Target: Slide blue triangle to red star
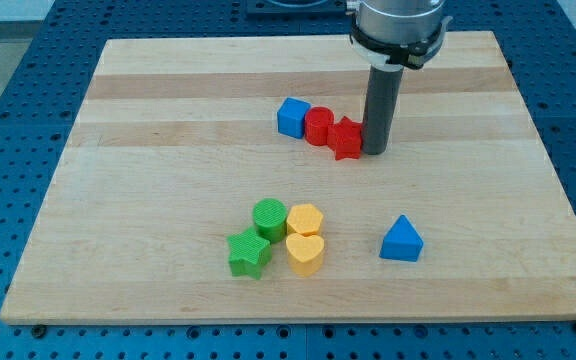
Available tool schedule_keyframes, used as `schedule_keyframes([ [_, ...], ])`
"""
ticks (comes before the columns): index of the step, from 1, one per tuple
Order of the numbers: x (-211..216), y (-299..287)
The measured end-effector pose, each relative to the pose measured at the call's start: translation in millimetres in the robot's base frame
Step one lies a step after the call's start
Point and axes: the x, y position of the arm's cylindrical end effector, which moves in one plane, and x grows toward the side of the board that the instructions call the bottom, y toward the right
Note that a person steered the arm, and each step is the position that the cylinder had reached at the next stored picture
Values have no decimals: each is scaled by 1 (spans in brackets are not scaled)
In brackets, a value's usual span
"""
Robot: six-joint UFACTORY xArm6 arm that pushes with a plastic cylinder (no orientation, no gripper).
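My tip [375, 150] stands on the board touching, or all but touching, the red star [346, 138] on the star's right in the view; being a bare rod, it has hold of nothing and only presses against whatever it meets. The red star is the landmark here. To its left in the view a red cylinder [317, 126] touches it, and beyond that sits a blue cube [292, 117], the three forming a short row.

The blue triangle [401, 240] lies well apart from the red star, towards the view's bottom and somewhat to the right, with bare board between them. By my judgement the slide is not yet begun: the triangle is untouched, and my tip is at the goal, not behind the block. What is left is to get to the triangle's far side, below and right of it, and push it up to the star.
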Motion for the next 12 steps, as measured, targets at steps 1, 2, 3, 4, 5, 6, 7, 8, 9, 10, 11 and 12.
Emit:
schedule_keyframes([
  [1,14,12],
  [2,47,38],
  [3,82,60],
  [4,124,77],
  [5,160,77],
  [6,167,42],
  [7,164,25],
  [8,148,23],
  [9,134,10],
  [10,134,-15],
  [11,128,-20],
  [12,103,-20],
])
